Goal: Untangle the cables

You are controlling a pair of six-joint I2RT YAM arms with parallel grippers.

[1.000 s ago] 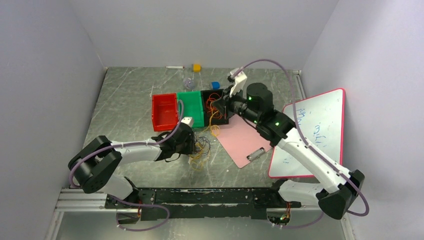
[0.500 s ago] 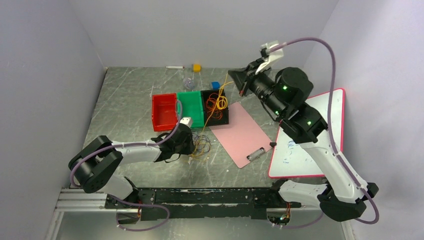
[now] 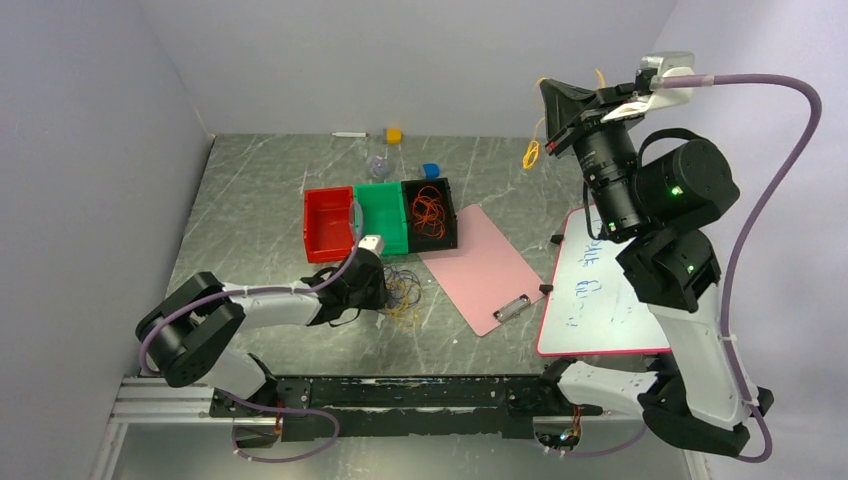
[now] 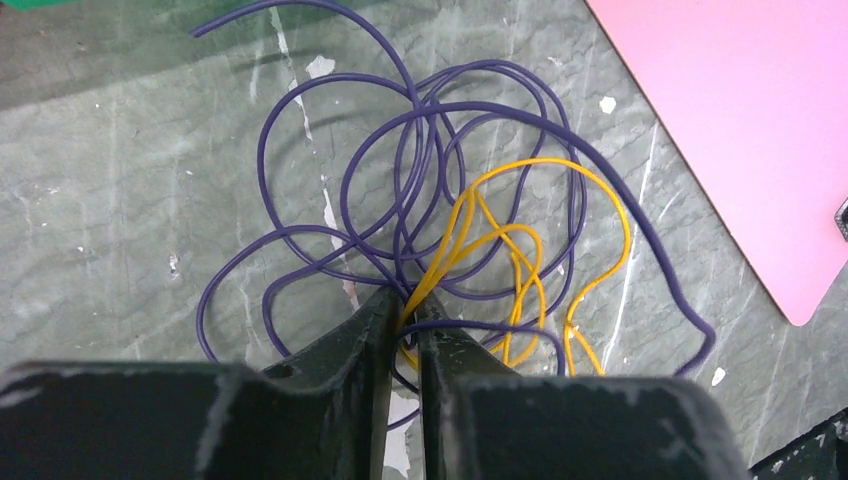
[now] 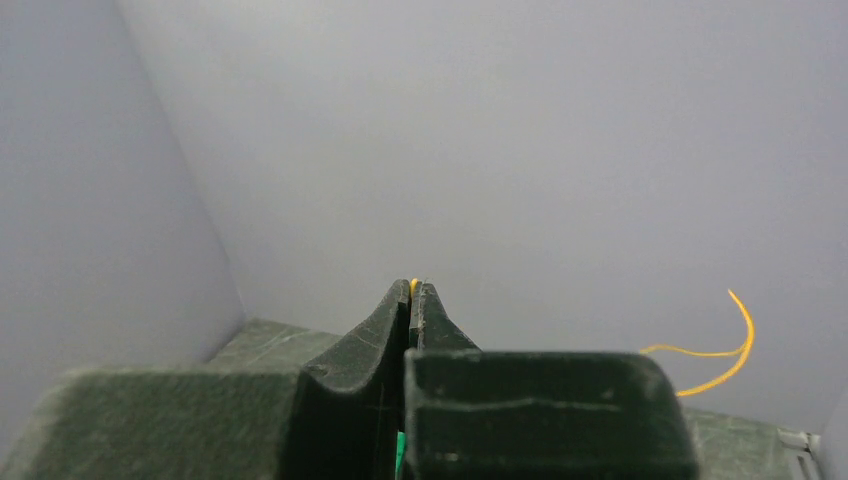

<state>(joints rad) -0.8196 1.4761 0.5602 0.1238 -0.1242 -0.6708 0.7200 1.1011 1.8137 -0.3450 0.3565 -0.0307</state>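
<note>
The left claw (image 4: 405, 312) pinches the tangle (image 4: 418, 215) on the worktop (image 4: 120, 200), probably anchoring it; the right claw (image 5: 412, 292), pressed on one yellow cable (image 3: 530, 153), holds it high, apparently pulling it free

Grey marbled table (image 3: 260, 200) between plain grey walls, carrying three open bins in a touching row: red bin (image 3: 328, 228) left, green bin (image 3: 385, 215) middle, black bin (image 3: 437, 243) right. Just beside the black bin's near right corner lies a pink clipboard (image 3: 485, 268), metal clip (image 3: 513, 308) toward the near edge; right of it, a red-framed whiteboard (image 3: 590, 310) with blue handwriting. Toward the far edge: white pen (image 3: 349, 134), yellow block (image 3: 394, 135), clear roundish item (image 3: 377, 165), small blue item (image 3: 431, 170).
</note>
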